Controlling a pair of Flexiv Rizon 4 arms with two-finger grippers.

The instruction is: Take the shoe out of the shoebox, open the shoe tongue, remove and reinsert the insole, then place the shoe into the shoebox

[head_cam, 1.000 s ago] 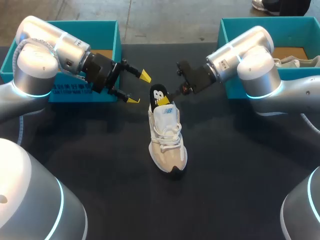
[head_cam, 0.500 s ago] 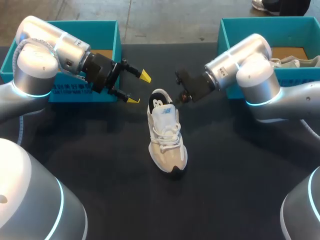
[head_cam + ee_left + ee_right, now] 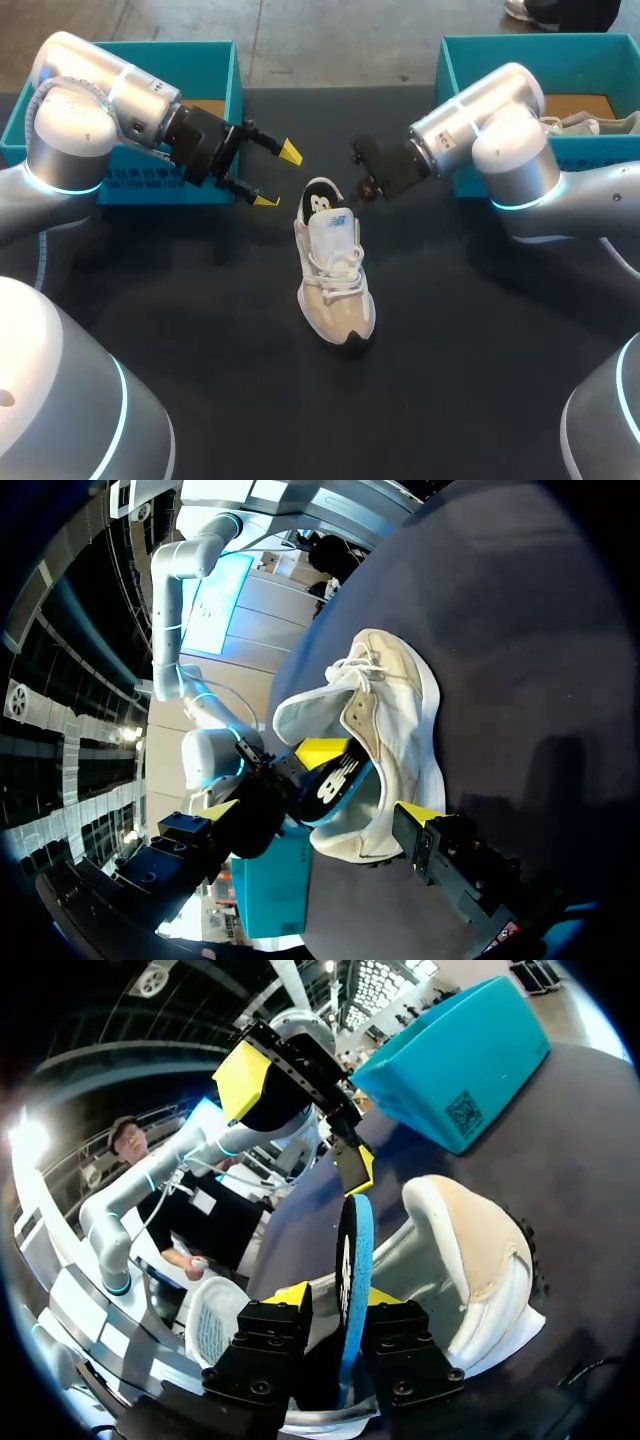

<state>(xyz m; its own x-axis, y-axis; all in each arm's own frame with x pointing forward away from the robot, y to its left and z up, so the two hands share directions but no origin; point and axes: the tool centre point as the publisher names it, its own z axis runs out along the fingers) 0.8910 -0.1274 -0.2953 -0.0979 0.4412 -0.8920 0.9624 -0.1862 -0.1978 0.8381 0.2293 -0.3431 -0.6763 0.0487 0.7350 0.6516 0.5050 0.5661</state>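
Observation:
A white and beige shoe (image 3: 335,275) stands on the black table, toe toward me, its tongue lifted. A black insole (image 3: 320,200) with a blue edge (image 3: 352,1250) stands in the heel opening. My right gripper (image 3: 364,185) sits just right of the heel. In the right wrist view its fingers (image 3: 333,1298) flank the insole, with a gap on one side, so it is open. My left gripper (image 3: 277,176) hangs wide open left of the heel, holding nothing. In the left wrist view the shoe (image 3: 395,720) lies just ahead of it.
A teal shoebox (image 3: 215,60) stands at the back left behind my left arm. A second teal box (image 3: 470,60) at the back right holds another shoe (image 3: 590,125). Bare black tabletop (image 3: 200,320) surrounds the shoe toward the front.
The insole has sunk lower into the shoe's heel. My right gripper has moved slightly toward the front and its fingers have parted. The left arm has not moved.

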